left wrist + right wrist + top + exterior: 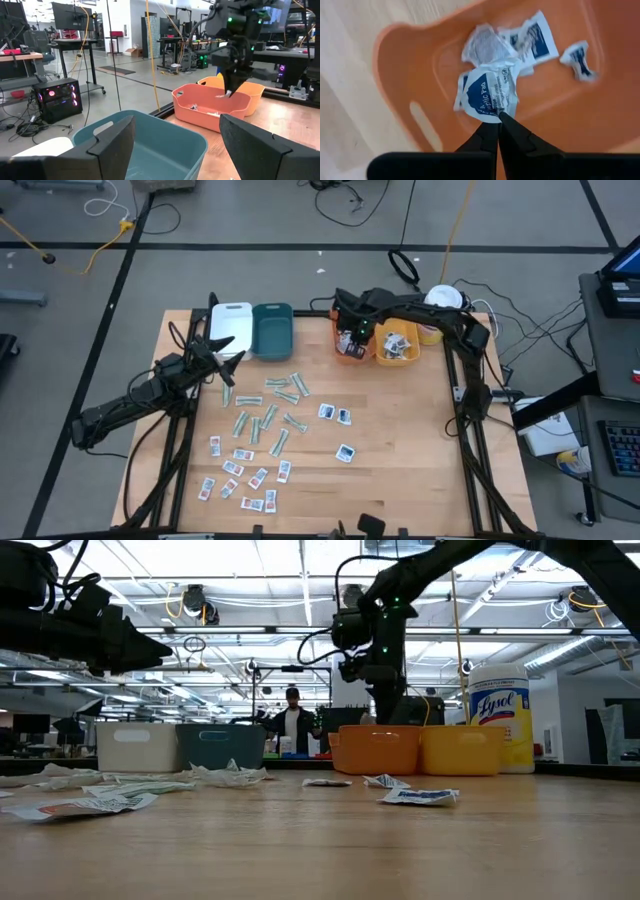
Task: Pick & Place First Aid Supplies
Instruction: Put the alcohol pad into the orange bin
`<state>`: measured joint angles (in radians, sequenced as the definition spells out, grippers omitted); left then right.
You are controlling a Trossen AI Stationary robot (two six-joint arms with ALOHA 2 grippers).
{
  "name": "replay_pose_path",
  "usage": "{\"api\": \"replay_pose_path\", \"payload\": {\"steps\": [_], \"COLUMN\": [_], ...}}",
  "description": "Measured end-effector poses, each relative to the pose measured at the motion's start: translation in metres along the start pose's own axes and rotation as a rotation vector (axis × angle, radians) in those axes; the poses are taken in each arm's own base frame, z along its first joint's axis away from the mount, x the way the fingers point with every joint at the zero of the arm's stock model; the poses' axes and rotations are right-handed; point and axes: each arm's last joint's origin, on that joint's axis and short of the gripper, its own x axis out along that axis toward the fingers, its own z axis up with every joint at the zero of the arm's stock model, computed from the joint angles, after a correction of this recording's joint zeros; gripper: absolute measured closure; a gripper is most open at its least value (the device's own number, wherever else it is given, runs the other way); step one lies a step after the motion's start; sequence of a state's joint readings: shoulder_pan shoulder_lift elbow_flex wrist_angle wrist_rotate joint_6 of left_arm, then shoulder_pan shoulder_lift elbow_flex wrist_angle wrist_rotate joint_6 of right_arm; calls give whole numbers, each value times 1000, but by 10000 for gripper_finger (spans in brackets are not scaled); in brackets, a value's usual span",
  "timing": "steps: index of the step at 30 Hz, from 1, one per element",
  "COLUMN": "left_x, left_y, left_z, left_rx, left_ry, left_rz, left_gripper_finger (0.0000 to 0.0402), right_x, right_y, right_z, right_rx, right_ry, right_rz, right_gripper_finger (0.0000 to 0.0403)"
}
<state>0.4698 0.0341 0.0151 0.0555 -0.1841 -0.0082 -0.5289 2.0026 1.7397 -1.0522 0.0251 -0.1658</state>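
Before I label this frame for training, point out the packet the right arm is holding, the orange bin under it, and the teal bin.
packet [489,94]: right wrist view, middle of its printed face.
orange bin [410,65]: right wrist view, bare inner wall.
teal bin [271,332]: high view, bare floor inside.

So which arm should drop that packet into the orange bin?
Probably the right. Its gripper already pinches a blue-print packet directly above the orange bin. The left gripper hangs open by the teal bin, holding nothing.
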Motion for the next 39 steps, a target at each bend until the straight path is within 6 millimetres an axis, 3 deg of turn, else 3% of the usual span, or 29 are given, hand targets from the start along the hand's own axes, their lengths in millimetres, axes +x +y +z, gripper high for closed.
{"api": "replay_pose_path", "payload": {"steps": [8,12,23,29,39], "left_x": [0,0,0,0,0], "left_y": [0,0,0,0,0], "left_z": [0,0,0,0,0], "left_rx": [0,0,0,0,0], "left_ry": [0,0,0,0,0], "left_rz": [0,0,0,0,0], "left_gripper_finger": [105,105,105,105,105], "right_x": [32,38,37,18,-17], "right_y": [-1,0,0,0,4], "right_z": [11,12,13,9,-3], "right_rx": [-18,-64,-26,102,456], "right_ry": [-2,11,-7,-25,-40], "right_rz": [-4,0,-2,-3,5], "right_gripper_finger": [401,394,259,222,218]}}
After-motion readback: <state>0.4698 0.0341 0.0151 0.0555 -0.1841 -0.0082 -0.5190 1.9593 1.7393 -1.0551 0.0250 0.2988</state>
